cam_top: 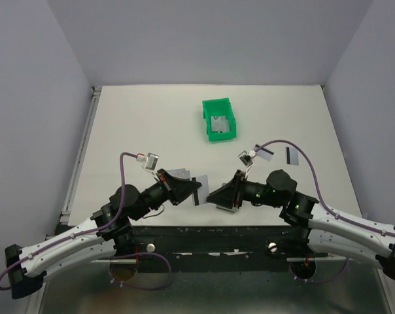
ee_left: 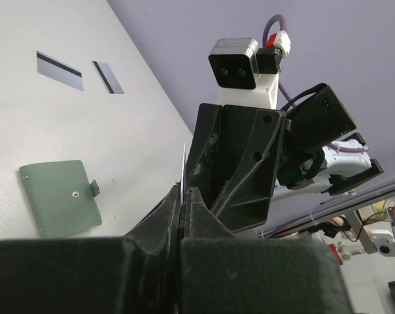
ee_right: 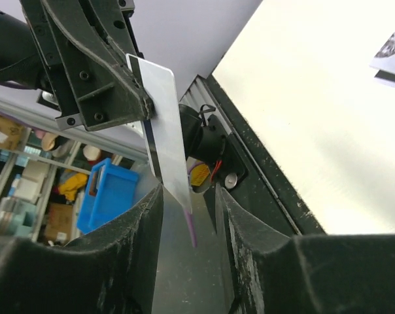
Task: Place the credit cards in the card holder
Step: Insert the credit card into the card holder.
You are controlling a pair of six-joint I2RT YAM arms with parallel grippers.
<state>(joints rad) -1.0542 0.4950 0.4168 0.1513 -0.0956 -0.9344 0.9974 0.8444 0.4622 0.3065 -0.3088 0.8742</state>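
One credit card (ee_right: 161,118) is being pinched tight in the left gripper (ee_left: 182,191), arms' side of the green bin (cam_top: 216,104); a second card (ee_left: 59,70) and a third card (ee_left: 108,76) are lying right of the bin, silvery ones (cam_top: 222,123) inside it uncountable. One card holder (ee_left: 57,196) is lying closed, arms' side of the bin. Both arms are reaching inward, the right gripper (ee_right: 189,191) gaping narrowly around the pinched card's lower end.

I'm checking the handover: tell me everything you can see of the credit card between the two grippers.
The credit card is a thin, silvery-grey, plastic-looking rectangle with a black stripe along one long edge. It is held in the air, pinched at its striped edge by the shut left gripper. Its lower end hangs, unclamped, inside the open right gripper.
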